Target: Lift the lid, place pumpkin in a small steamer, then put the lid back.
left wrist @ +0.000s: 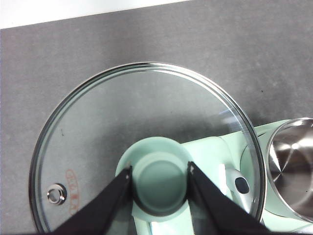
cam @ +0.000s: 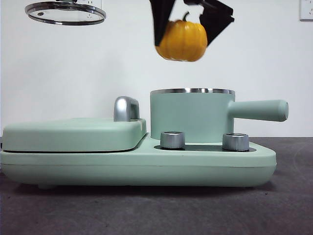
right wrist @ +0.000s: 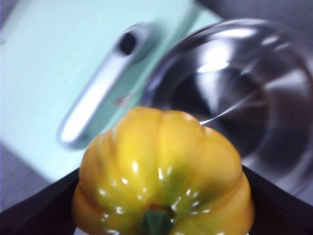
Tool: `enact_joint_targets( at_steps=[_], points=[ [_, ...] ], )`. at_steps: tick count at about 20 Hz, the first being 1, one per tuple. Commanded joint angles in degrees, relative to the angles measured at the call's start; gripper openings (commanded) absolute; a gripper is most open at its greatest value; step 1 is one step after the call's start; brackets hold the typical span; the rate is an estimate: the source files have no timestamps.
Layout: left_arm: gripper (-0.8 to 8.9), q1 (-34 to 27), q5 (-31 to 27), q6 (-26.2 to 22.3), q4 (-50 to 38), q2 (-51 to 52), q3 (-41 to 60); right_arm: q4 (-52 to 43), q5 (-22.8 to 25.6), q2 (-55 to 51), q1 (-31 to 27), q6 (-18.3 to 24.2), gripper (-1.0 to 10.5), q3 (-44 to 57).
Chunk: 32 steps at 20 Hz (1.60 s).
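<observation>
Above the small steamer [cam: 191,115], a bit toward its griddle side, my right claw [cam: 188,29] squeezes the pumpkin [cam: 182,40] between both jaws. I think it must go straight down into the open pot. My left claw [left wrist: 160,183] holds the lid [left wrist: 146,147] up high by its knob, off to the side

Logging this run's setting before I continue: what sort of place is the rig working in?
Probably a lab tabletop staged as a kitchen: a mint-green cooker base with steel knobs on a grey mat, a plain white wall behind, and a toy pumpkin.
</observation>
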State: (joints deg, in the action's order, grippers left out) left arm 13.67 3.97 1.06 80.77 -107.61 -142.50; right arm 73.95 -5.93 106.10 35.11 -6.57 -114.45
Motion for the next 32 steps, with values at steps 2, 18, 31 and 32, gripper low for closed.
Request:
enact_joint_targets(
  at_steps=[2,18,31,32],
  points=[
    [0.15,0.2,0.1,0.1,-1.0,-0.2,-1.6,2.2,0.0,7.3,-2.7,3.6,3.3,-7.9],
    [0.15,0.2,0.1,0.1,-1.1,-0.2,-1.6,2.2,0.0,22.4,-5.5,5.5,3.3,-9.1],
    [0.15,-0.5,0.1,0.1,-1.0,-0.2,-1.6,1.6,0.0,22.8,-5.3,4.3,5.3,-8.9],
    [0.15,-0.5,0.1,0.1,-1.0,-0.2,-1.6,1.5,0.0,22.8,-5.2,4.3,5.3,-8.9]
  ],
)
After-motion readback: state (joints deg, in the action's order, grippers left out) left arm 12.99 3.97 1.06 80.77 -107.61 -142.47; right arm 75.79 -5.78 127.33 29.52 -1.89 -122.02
